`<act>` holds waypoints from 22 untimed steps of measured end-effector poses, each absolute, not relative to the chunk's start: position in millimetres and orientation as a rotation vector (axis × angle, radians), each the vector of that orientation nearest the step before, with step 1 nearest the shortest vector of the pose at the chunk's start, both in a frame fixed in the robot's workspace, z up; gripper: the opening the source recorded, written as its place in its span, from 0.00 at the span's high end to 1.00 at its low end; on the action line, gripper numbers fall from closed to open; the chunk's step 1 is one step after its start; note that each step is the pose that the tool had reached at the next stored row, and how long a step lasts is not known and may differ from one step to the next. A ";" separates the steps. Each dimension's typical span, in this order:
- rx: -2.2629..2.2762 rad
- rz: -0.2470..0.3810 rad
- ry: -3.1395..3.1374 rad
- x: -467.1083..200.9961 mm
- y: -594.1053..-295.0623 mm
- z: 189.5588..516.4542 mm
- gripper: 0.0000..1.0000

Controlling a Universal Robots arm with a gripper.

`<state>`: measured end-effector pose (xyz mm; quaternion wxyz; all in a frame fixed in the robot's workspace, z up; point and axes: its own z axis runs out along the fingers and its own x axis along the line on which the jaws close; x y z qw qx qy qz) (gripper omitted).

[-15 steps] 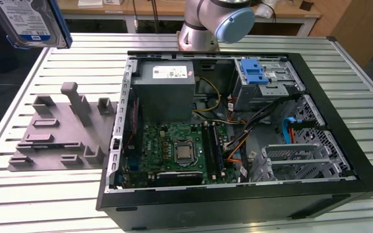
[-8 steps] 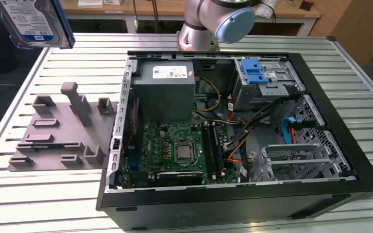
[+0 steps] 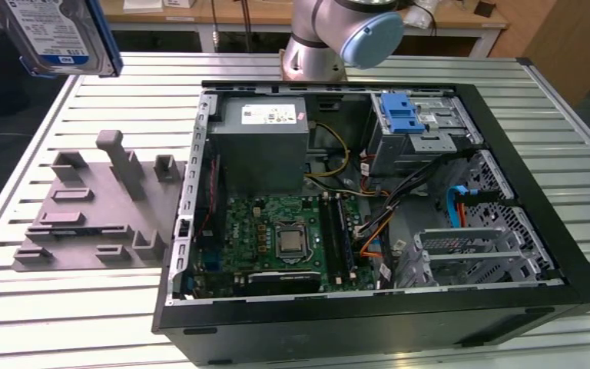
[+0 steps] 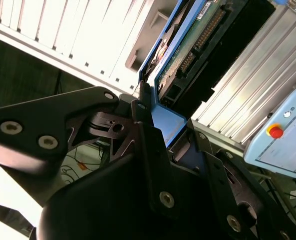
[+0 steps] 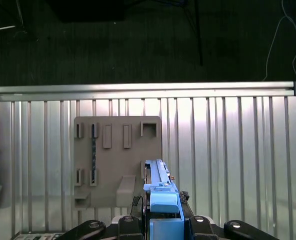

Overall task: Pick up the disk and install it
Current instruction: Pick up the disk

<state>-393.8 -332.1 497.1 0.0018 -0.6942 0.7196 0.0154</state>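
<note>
The disk, a silver hard drive with a blue-and-white label and a blue frame, hangs upright in the air at the exterior view's upper left, above the slatted table's corner. In the first wrist view the disk stands edge-on between the black fingers of my gripper, above the grey fixture plate. In the second wrist view my gripper is shut on the disk's blue frame, with its circuit-board side showing.
The open computer case lies on the slatted table, with a grey power supply, a motherboard and a drive bay with a blue tab. The grey fixture plate lies beside it. A pendant shows at the edge of the table.
</note>
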 end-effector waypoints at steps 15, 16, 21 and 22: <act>-2.178 0.048 2.258 -382.8 -332.0 497.0 0.64; -2.178 0.048 2.258 -382.2 -332.0 497.1 0.64; -2.178 0.048 2.258 -378.3 -332.0 497.1 0.64; -2.178 0.048 2.258 -377.4 -332.0 497.1 0.64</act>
